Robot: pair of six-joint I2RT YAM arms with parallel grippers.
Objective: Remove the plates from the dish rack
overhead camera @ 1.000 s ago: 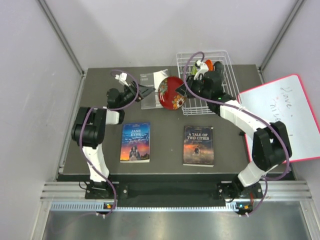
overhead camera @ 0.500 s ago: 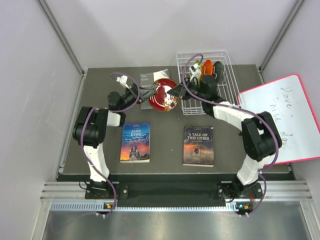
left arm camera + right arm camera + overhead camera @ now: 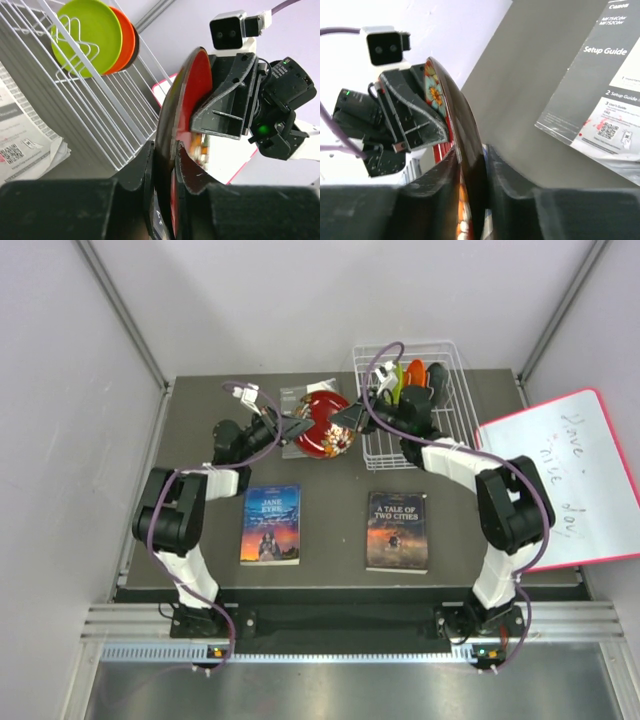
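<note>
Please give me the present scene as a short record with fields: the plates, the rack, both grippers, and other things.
red plate: held left of the rack, gripped at opposite rims by both grippers
left gripper: shut on red plate
right gripper: shut on red plate
dish rack: holds lime green plate, orange plate, dark plate, all upright
other things: Jane Eyre book, A Tale of Two Cities book, setup guide, whiteboard
</note>
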